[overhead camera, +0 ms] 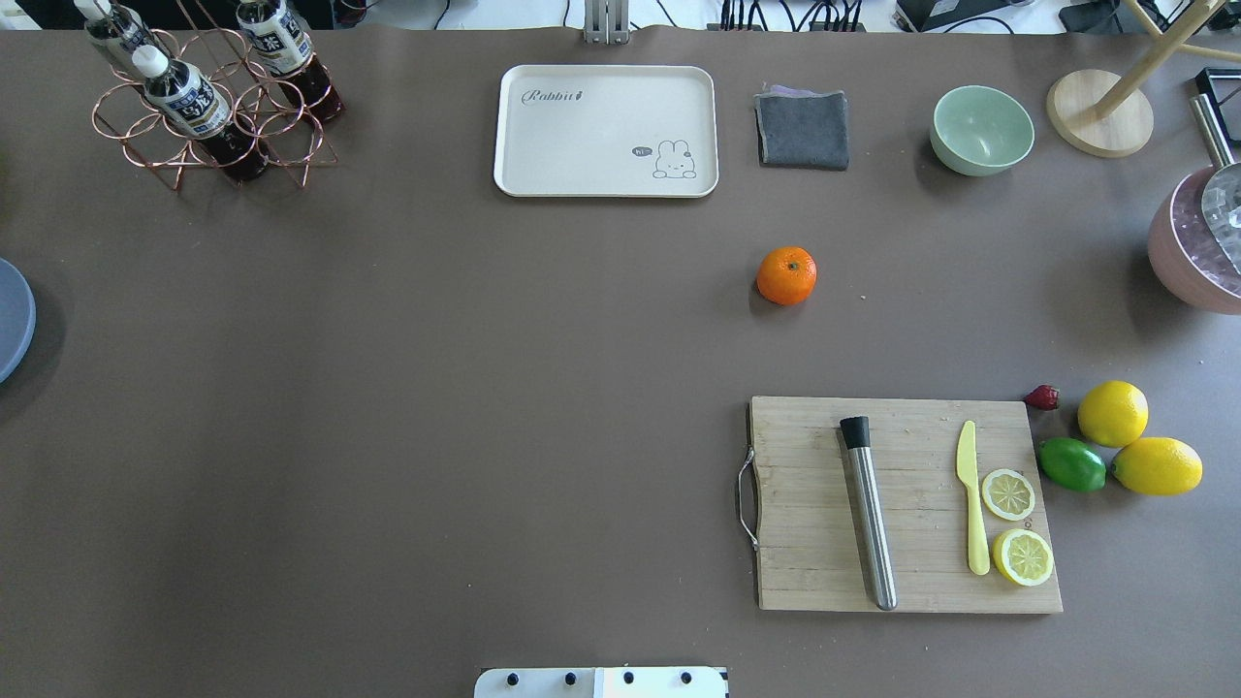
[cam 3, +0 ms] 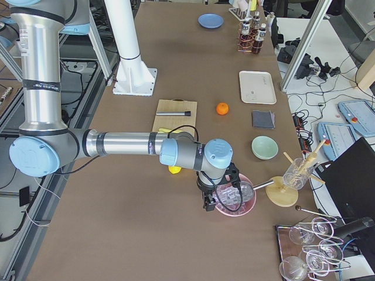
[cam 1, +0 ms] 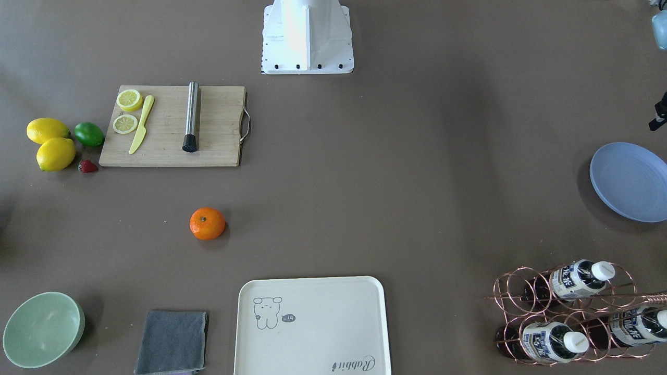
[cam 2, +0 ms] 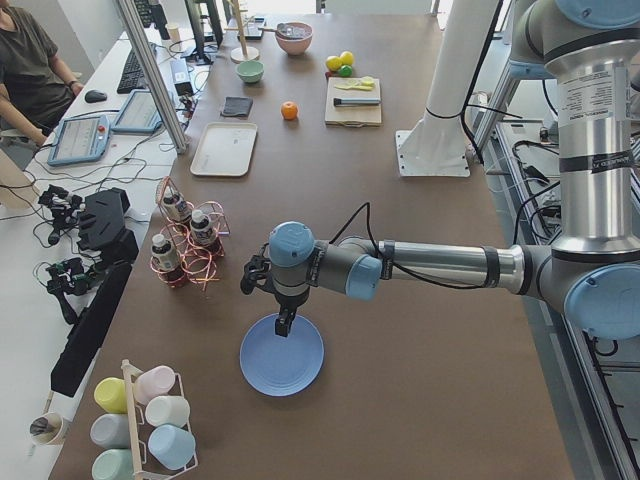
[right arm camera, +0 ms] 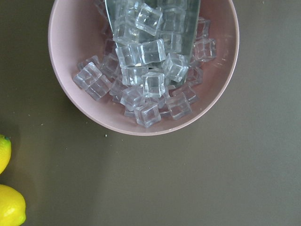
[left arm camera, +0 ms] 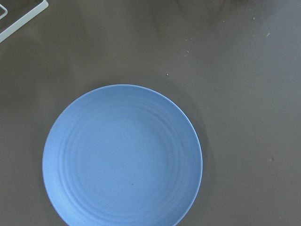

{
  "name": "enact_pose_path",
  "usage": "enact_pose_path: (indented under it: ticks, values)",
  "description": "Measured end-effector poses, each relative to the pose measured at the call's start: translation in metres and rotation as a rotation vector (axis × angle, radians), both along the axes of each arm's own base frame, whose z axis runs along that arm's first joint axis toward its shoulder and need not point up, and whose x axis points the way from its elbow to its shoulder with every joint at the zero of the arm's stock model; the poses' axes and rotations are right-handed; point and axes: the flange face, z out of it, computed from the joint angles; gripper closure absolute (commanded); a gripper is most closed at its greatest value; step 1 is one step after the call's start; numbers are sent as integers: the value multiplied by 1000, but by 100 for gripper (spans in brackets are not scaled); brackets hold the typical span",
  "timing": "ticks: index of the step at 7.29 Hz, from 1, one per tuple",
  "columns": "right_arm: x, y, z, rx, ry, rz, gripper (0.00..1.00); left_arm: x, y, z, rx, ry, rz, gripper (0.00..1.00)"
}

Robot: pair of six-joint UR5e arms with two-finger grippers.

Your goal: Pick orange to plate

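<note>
The orange point(overhead camera: 786, 275) rests alone on the brown table between the cream tray and the cutting board, also visible in the front view point(cam 1: 207, 223). The blue plate point(cam 1: 628, 182) lies empty at the table's far left end; it fills the left wrist view point(left arm camera: 122, 155). My left gripper point(cam 2: 284, 325) hangs just above the plate point(cam 2: 282, 355), far from the orange; I cannot tell whether it is open or shut. My right gripper point(cam 3: 208, 202) hovers over a pink bowl of ice at the opposite end, its state also unclear.
A wooden cutting board point(overhead camera: 906, 504) carries a steel muddler, a yellow knife and lemon slices. Two lemons point(overhead camera: 1112, 413), a lime and a strawberry lie beside it. The cream tray point(overhead camera: 606, 131), grey cloth, green bowl point(overhead camera: 981, 129), bottle rack point(overhead camera: 208, 92) and ice bowl point(right arm camera: 141, 66) line the far and side edges.
</note>
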Motion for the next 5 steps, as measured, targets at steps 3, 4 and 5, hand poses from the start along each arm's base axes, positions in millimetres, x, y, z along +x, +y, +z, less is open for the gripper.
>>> enact_pose_path:
  ticks: [3, 4, 5]
  values:
    - [-1, 0, -2, 3, -8, 2, 0, 0, 0, 0, -7, 4, -3, 2]
    - [-1, 0, -2, 3, -9, 2, 0, 0, 0, 0, -9, 5, -3, 2]
    - [-1, 0, -2, 3, -11, 2, 0, 1, -1, -1, -11, 8, -3, 2]
